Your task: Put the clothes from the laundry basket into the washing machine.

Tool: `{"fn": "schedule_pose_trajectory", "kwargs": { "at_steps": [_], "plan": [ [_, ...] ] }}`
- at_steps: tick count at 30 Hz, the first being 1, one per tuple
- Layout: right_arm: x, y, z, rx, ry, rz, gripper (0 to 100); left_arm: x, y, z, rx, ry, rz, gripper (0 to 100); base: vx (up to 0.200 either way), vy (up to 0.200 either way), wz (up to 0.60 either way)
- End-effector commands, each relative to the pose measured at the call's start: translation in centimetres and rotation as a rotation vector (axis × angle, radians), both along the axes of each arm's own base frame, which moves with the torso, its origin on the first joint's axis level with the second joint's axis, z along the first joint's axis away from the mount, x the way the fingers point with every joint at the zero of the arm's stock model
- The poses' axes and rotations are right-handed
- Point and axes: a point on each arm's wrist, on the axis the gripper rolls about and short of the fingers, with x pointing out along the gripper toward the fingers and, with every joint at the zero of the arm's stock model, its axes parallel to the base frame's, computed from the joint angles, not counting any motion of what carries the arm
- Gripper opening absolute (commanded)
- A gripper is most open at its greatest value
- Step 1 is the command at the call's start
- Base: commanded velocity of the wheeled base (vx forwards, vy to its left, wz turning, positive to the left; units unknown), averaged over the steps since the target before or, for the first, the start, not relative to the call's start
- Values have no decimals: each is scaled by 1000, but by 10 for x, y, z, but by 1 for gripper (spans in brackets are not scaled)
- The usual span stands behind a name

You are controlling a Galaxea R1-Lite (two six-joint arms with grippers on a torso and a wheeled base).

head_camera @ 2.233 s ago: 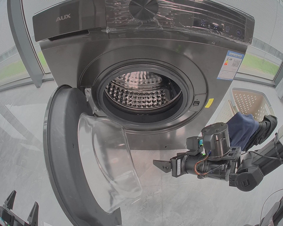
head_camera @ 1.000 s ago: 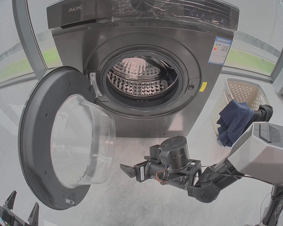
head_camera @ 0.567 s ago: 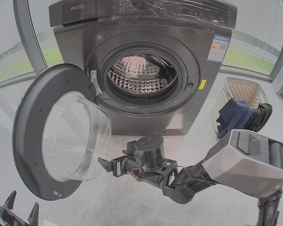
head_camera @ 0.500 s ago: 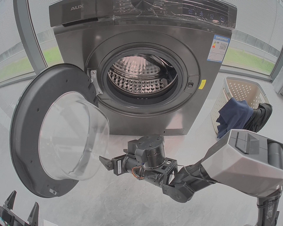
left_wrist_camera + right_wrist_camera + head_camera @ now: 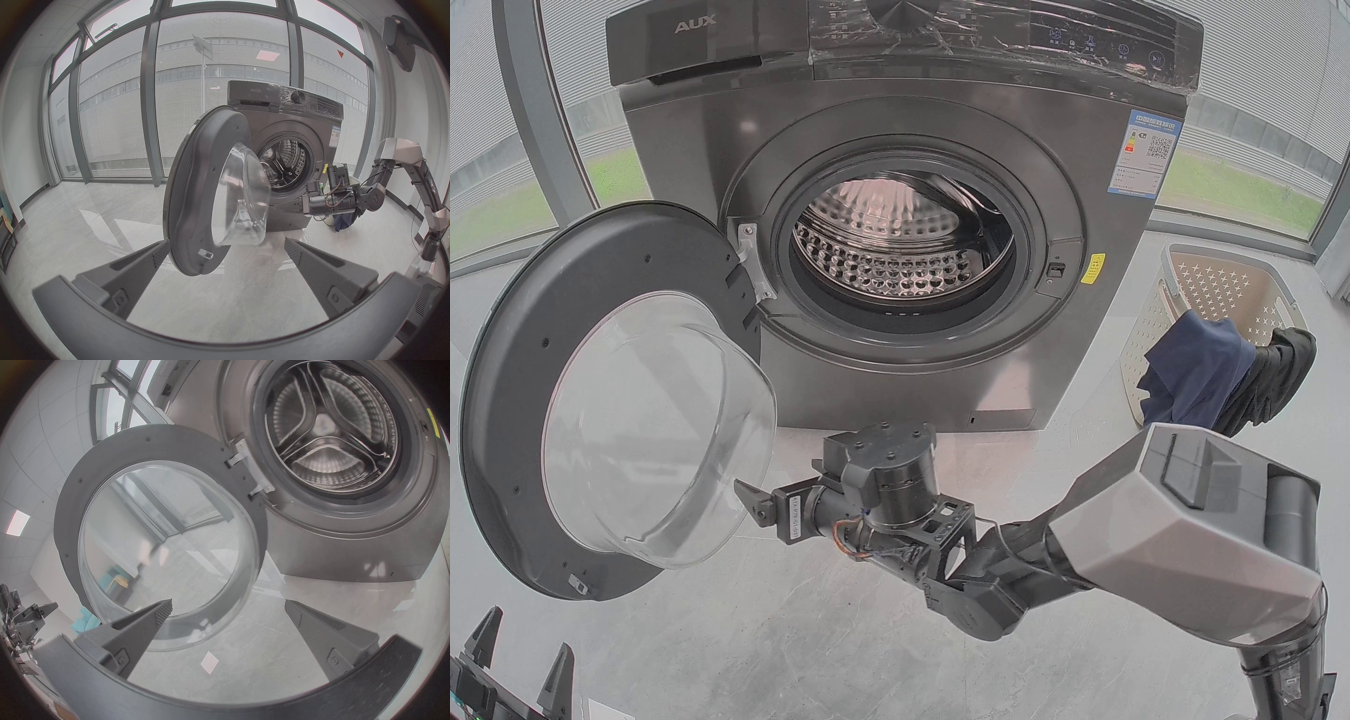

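Pale floor by the washer; our right gripper and left gripper gape empty. The clothes look soft, light: we'd pinch a draped fold.

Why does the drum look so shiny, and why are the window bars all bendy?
Head view: light glints off the steel drum. Left wrist view: the fisheye lens curves the window frames. Right wrist view: the door glass shows a warped room.
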Motion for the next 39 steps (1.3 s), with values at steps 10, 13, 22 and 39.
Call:
{"fn": "schedule_pose_trajectory", "kwargs": {
  "at_steps": [10, 13, 22, 39],
  "plan": [
    [5, 26, 2, 86, -41, -9, 100, 1, 0, -3, 0, 8, -1, 100, 0, 0, 0],
    [4, 21, 16, 124, -68, -38, 100, 1, 0, -3, 0, 16, -1, 100, 0, 0, 0],
    [-26, -65, 61, 85, -56, -106, 100, 1, 0, -3, 1, 25, -1, 100, 0, 0, 0],
    [-209, -350, 94, -25, -410, -541, 100, 0, 0, -4, 12, -6, 7, 100, 0, 0, 0]
  ]
}}
